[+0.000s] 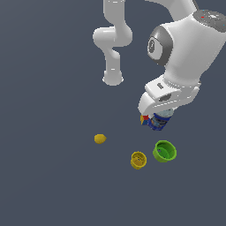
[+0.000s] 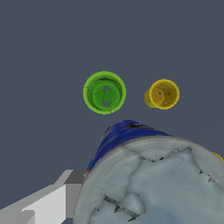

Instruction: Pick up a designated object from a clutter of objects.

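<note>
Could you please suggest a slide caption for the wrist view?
Wrist view: blue can fills the foreground beside one gripper finger, green cup and yellow cup beyond.

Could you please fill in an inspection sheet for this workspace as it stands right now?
Surface: plain dark grey floor, no marks seen.
Job's thing: blue can with a silvery-white top, right under the gripper; it fills the near part of the wrist view.
Clutter: multicoloured cube beside the can, mostly hidden by the gripper; green cup and yellow cup, both apart from the can; yellow ball alone toward the exterior view's left.
Gripper: one finger shows beside the can; whether the can is clamped cannot be told.
Cables: nothing seen.
Surroundings: nothing seen besides the arm's white base.
</note>
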Robot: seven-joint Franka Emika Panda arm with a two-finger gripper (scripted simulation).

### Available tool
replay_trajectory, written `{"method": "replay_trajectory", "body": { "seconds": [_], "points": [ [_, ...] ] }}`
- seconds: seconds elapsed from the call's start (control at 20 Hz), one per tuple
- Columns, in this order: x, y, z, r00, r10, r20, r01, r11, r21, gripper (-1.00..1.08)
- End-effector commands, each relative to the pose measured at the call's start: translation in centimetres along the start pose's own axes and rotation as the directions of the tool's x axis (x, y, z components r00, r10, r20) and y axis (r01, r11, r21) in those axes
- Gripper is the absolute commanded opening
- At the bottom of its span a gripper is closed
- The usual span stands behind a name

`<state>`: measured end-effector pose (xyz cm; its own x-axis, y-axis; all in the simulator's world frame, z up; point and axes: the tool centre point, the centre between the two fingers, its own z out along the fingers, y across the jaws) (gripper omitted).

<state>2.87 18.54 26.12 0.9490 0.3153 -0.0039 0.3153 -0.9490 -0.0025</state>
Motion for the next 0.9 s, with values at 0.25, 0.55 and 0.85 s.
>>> {"method": "replay_trajectory", "body": {
  "seconds": [0.25,0.55,0.85],
  "points": [
    [1.3,2.4,-7.8,1.000,0.000,-0.004,0.000,1.000,-0.001,-1.00],
    [2.1,3.8,-12.2,1.000,0.001,-0.004,-0.001,1.000,-0.002,-1.00],
    [2.7,4.5,-14.6,1.000,0.002,-0.004,-0.002,1.000,-0.002,-1.00]
  ]
}}
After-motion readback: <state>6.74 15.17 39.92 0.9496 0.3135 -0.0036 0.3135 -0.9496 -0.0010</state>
